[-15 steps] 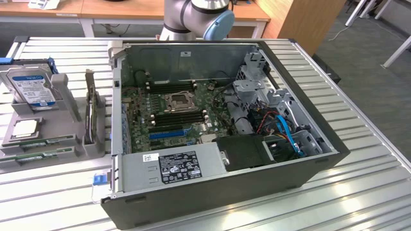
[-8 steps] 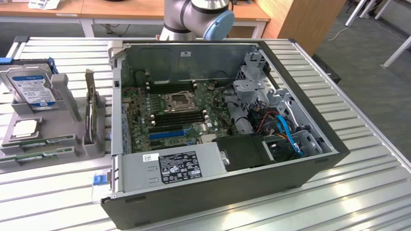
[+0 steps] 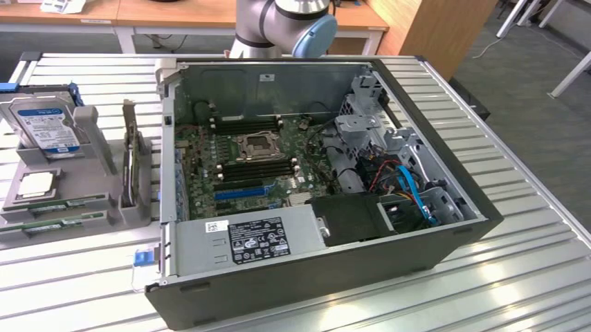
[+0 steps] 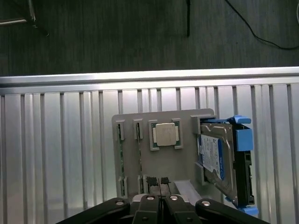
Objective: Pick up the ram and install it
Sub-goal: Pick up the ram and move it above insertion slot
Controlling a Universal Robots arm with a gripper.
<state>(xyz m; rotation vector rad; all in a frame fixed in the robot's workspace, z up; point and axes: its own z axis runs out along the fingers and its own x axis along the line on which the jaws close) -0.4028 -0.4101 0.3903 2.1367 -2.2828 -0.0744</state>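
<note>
Looking from the ram (image 3: 51, 205) (image 4: 139, 158) outward, we see a long, thin green circuit-board stick, seated on edge as far as we can tell, in the grey plastic parts tray (image 3: 88, 180) (image 4: 184, 163), outside the PC on the exterior view's left. Its long axis runs approx. along that view's left-right, parallel w/ a second green stick (image 3: 46, 225) (image 4: 120, 158) just beside it at the tray's near end. In the wrist view the black two-finger gripper (image 4: 158, 181) hangs over the tray edge, pads pressed together w/ nothing btw them, so closed and empty. We judge the ram lies just to one side of the fingertips, its length running away from them, so the offset is across the stick, not along it. The gripper sits on the same side of the ram as the square silver processor chip (image 3: 35, 183) (image 4: 166, 135), which lies flat close by. Beyond the chip the blue-labelled hard drive (image 3: 46, 128) (image 4: 215, 156) stands upright. An upright card (image 3: 129, 159) stands btw tray and open black PC case (image 3: 369, 277), whose black memory slots (image 3: 259, 169) flank the CPU socket. All rest on the slatted metal table (image 3: 517, 290) (image 4: 56, 154).
</note>
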